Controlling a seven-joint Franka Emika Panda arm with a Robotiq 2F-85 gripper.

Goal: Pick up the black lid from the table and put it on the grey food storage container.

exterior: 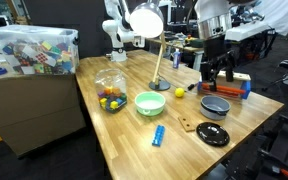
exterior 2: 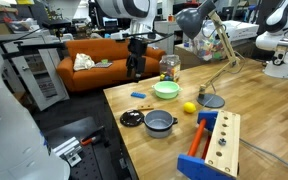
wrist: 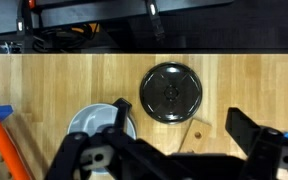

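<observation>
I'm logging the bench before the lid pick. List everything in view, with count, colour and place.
black lid: 1, black, flat on the table beside the grey tub
grey food storage container: 1, grey, uncovered, near the table edge
green bowl: 1, light green, mid-table
clear container: 1, clear, coloured blocks inside, beside the bowl
yellow round object: 1, yellow, between bowl and tub
blue object: 1, blue, small, near the bowl
wooden piece: 1, brown, next to the lid
desk lamp: 1, pale shade, standing behind the bowl
wooden toy: 1, wood with orange and blue parts, table end
sofa: 1, orange, beyond the table
gripper: 1, black, open, above lid and tub
</observation>
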